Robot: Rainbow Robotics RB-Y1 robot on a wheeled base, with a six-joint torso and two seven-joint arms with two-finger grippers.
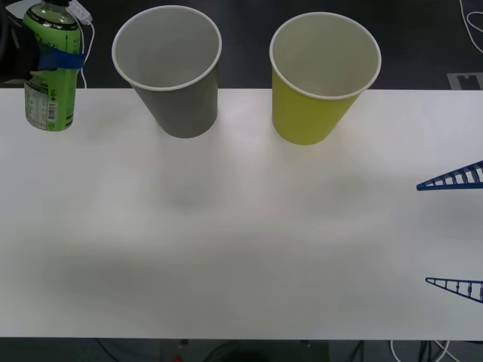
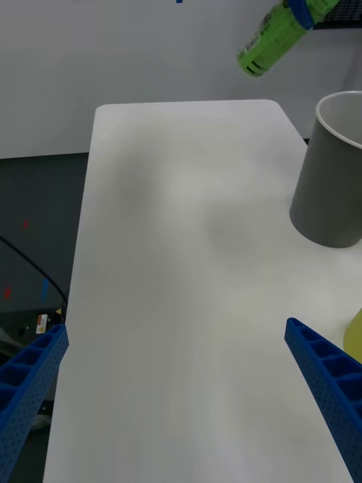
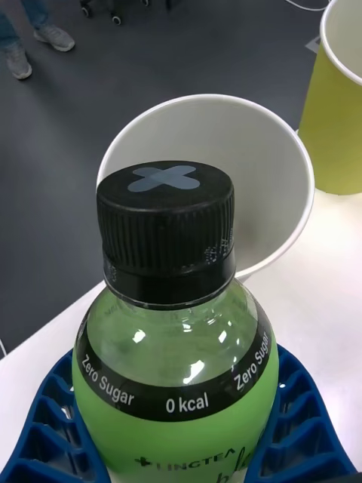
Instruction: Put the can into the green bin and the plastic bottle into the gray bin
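The plastic bottle (image 1: 53, 68), green-labelled with a black cap (image 3: 166, 204), hangs above the table's far left corner with my left gripper (image 1: 59, 59) shut on its body. The gray bin (image 1: 167, 75) stands upright just to its right, and in the left wrist view its white inside (image 3: 249, 166) lies just beyond the cap. To the right of the gray bin stands the green bin (image 1: 321, 113), also upright. My right gripper (image 1: 423, 234) is open over the table's right edge, holding nothing. The can is out of view.
The white table (image 1: 241, 249) stretches bare from the bins to its near edge. Dark floor lies beyond the far edge, and a white cable (image 1: 89, 30) hangs beside the bottle. Both bins stand close to the far edge.
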